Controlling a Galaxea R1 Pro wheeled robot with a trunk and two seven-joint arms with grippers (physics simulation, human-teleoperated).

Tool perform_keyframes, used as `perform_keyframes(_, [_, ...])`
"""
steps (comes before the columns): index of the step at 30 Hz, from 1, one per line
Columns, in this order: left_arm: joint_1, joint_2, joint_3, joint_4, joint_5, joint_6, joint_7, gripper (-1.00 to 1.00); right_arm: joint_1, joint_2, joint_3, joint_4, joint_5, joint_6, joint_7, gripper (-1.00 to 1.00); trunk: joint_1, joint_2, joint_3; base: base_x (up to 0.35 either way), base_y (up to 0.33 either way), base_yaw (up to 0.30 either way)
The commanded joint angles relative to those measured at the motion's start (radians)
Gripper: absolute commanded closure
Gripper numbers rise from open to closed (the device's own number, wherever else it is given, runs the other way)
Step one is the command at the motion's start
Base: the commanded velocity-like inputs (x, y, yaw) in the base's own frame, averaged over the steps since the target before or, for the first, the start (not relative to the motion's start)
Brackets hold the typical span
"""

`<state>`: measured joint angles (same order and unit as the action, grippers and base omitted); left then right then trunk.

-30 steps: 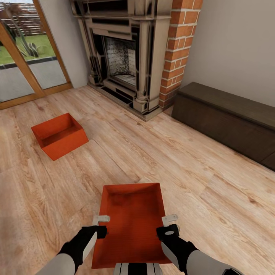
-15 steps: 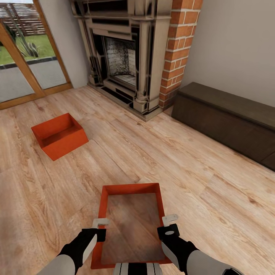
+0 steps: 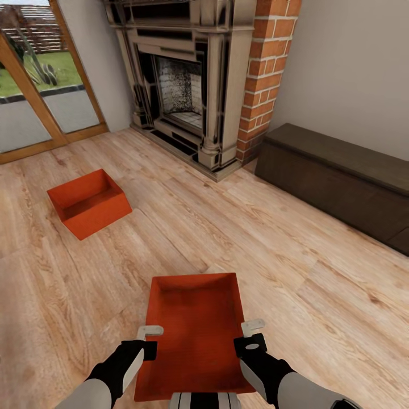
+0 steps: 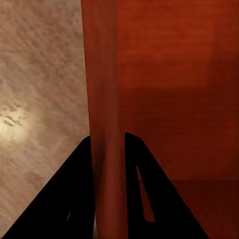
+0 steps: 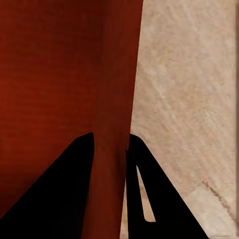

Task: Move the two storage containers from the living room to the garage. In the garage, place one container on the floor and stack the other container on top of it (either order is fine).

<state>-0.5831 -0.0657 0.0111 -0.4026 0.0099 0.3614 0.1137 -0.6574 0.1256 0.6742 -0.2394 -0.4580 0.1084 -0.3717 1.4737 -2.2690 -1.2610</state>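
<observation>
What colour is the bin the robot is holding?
Orange-red, plain with no pattern. The bin shows best in the head view, gripped on both long walls.

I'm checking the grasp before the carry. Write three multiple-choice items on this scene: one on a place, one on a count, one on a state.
1. Where does the far container sit?
A. on the dark bench
B. on the wood floor toward the glass door
C. inside the fireplace

2. How many orange-red containers show?
A. one
B. two
C. three

3. How does the left end effector stand on the near container?
A. open above it
B. shut on its side wall
C. resting on the floor

Answers: 1 B, it lies on planks left of the fireplace. 2 B, one near, one far. 3 B, the wall runs between its fingers; the right end effector grips likewise.
</observation>
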Motion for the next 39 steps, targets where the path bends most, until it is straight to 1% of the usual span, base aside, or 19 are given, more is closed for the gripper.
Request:
perform_keyframes(1, [0.001,0.000,-0.003,-0.001,0.010,0.005,0.003,1.00,-0.001,-0.001,0.007,-0.003,0.001,0.007,-0.003,1.00,-0.004,0.007,0.003,0.000,0.000,0.000])
perform_keyframes(39, [0.001,-0.001,-0.003,-0.001,0.010,0.005,0.003,1.00,-0.001,-0.001,0.007,-0.012,0.001,0.004,-0.004,1.00,-0.150,0.273,0.122,0.000,0.000,0.000])
